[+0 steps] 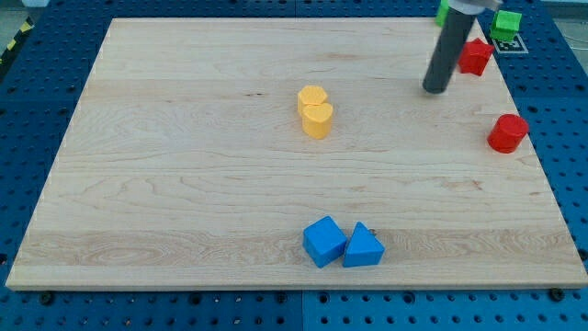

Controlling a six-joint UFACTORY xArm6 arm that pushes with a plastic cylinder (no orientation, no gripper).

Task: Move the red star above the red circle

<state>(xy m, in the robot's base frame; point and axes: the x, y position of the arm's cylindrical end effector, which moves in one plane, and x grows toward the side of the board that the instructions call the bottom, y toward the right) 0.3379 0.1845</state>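
Resting on the board with nothing to grasp, my tip sits just left of the red star, which lies far-right, beyond the red circle.

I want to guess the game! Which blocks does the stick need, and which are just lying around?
Needed: red star, red circle, and my tip, just left of the star.

Lying around: yellow hexagon, yellow heart, blue cube, blue triangle, green block.
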